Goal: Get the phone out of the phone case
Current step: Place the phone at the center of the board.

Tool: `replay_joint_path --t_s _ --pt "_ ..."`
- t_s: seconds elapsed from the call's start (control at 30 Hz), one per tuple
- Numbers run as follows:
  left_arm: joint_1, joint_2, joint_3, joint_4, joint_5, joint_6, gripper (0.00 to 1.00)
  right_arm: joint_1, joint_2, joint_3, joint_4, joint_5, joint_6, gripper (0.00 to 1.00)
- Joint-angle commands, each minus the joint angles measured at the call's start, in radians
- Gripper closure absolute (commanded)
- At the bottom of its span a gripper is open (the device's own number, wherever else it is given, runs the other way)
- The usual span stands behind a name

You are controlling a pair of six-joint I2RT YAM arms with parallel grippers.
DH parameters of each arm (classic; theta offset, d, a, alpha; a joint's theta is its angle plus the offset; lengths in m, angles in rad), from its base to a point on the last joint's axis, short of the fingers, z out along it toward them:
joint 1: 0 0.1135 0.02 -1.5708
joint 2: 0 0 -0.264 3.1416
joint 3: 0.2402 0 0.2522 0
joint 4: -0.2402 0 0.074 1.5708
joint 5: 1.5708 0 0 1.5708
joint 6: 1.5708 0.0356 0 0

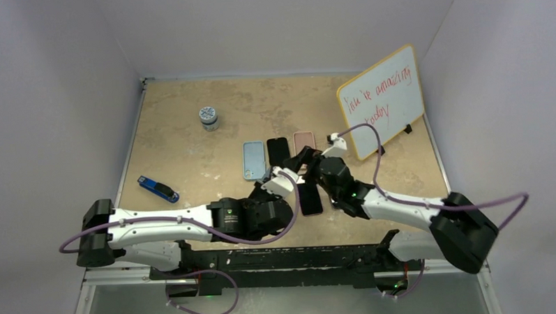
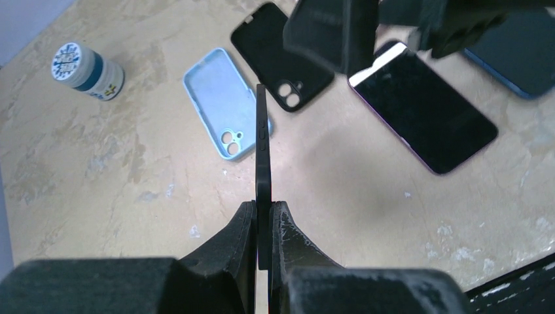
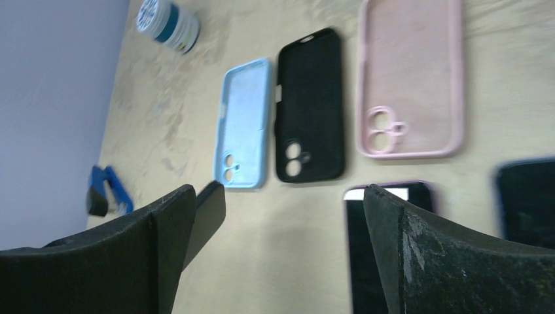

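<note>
My left gripper [image 2: 264,210] is clamped shut on a thin black phone, held edge-on above the table [image 2: 131,196]. Another phone [image 2: 425,111] lies flat on the tabletop, screen up, out of its case. My right gripper [image 3: 281,196] hangs over it, jaws spread wide and gripping nothing. Beyond lie three empty cases in a row: light blue case [image 3: 245,124], black case [image 3: 311,104], pink case [image 3: 409,78].

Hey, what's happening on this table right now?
The left gripper is clamped on a thin black piece, seen edge-on and probably a phone, held up off the table. The right gripper hangs open, holding nothing, over a purple-edged phone lying screen-up. An empty light blue case, black case and pink case lie in a row beyond.
</note>
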Motion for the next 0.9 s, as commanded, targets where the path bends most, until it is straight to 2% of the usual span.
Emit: replay_joint_path --t_s 0.0,0.27,0.43,0.63,0.87 --pt "-0.001 0.074 0.025 0.062 0.039 0.054 1.00 -0.006 -0.218 -0.084 -0.144 0.242 -0.074 0.01" --pt "-0.004 0.208 0.038 0.131 0.104 0.088 1.00 -0.006 -0.607 -0.164 -0.331 0.430 -0.142 0.01" --pt "-0.012 0.329 0.055 0.139 0.084 0.094 1.00 -0.006 -0.762 -0.193 -0.416 0.482 -0.139 0.01" --pt "-0.093 0.451 0.074 0.156 0.000 0.122 0.95 -0.006 -0.848 -0.204 -0.467 0.527 -0.140 0.01" --pt "-0.121 0.552 0.111 0.150 0.034 0.113 0.95 -0.006 -0.851 -0.202 -0.476 0.541 -0.139 0.01"
